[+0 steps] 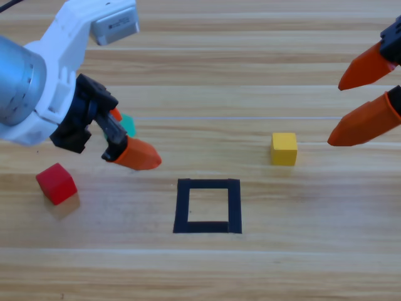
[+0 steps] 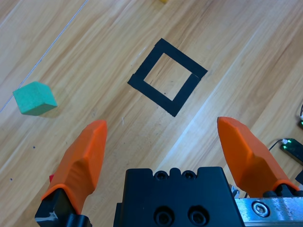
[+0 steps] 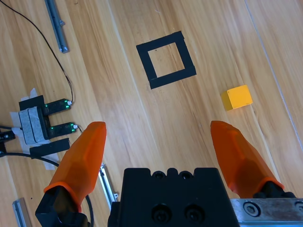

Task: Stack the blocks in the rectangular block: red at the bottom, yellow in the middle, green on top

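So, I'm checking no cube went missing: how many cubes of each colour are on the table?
Small red cube: 1
Small yellow cube: 1
Small teal-green cube: 1
Total: 3 cubes

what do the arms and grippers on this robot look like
The left arm is a rounded grey metal cylinder leading to a black gripper body. The left gripper and the right gripper each carry two smooth, tapering orange jaws with blunt tips, mounted on a black block with recessed screws. No cables show on them.
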You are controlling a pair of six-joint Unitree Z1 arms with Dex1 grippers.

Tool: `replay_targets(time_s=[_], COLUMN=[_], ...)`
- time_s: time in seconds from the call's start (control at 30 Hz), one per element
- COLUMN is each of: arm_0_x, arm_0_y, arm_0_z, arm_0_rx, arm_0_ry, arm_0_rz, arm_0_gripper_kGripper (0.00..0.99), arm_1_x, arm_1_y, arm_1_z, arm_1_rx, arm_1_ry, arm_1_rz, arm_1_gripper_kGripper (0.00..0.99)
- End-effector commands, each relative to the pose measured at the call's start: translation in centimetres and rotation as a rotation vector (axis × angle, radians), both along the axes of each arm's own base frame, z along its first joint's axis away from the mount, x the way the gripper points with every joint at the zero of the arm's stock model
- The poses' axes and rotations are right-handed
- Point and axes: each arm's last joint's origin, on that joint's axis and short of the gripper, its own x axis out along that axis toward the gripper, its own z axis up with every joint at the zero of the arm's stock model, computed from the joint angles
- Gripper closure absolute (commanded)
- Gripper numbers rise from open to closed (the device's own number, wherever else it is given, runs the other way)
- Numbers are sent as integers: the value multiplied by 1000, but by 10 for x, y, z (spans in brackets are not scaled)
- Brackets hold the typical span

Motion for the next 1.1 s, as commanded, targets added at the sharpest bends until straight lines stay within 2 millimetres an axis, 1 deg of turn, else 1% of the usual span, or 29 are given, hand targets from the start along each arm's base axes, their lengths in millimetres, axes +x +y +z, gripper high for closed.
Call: replay_targets(time_s=[0.03, 0.2, 0.43, 0.5, 0.57, 0.63, 0.7, 0.73, 0.83, 0.93, 1.0, 1.03, 1.1], arm_0_x=[-3, -1, 0, 1, 4, 14, 26, 32, 52, 65, 73, 78, 85], arm_0_y=[-5, -6, -4, -2, 1, 13, 27, 34, 50, 62, 66, 69, 68], arm_0_z=[-2, -5, -2, 4, 14, 25, 30, 30, 17, -1, -13, -20, -30], arm_0_rx=[13, 24, 23, 24, 11, 3, -5, 8, 67, 142, 177, 192, 216], arm_0_ry=[5, 9, -2, -12, -9, -5, 13, 35, 109, 169, 219, 246, 288], arm_0_rz=[-8, -3, 29, 103, 177, 284, 381, 428, 542, 651, 698, 730, 763], arm_0_gripper_kGripper=[0, 0, 0, 0, 0, 0, 0, 0, 0, 0, 0, 0, 0], arm_1_x=[2, 3, 6, 11, 20, 29, 40, 45, 66, 93, 112, 123, 135], arm_1_y=[13, 15, 16, 18, 24, 29, 35, 38, 49, 55, 59, 60, 63], arm_1_z=[-18, -20, -24, -29, -35, -44, -53, -57, -69, -83, -95, -104, -120], arm_1_rx=[-22, -27, -52, -75, -101, -130, -143, -160, -207, -215, -211, -210, -244], arm_1_ry=[36, 42, 42, 52, 65, 67, 82, 84, 75, 119, 169, 204, 222], arm_1_rz=[37, 38, 15, -28, -75, -135, -176, -198, -312, -448, -543, -616, -702], arm_1_gripper_kGripper=[19, 19, 19, 19, 21, 21, 21, 21, 19, 16, 8, 7, 7])
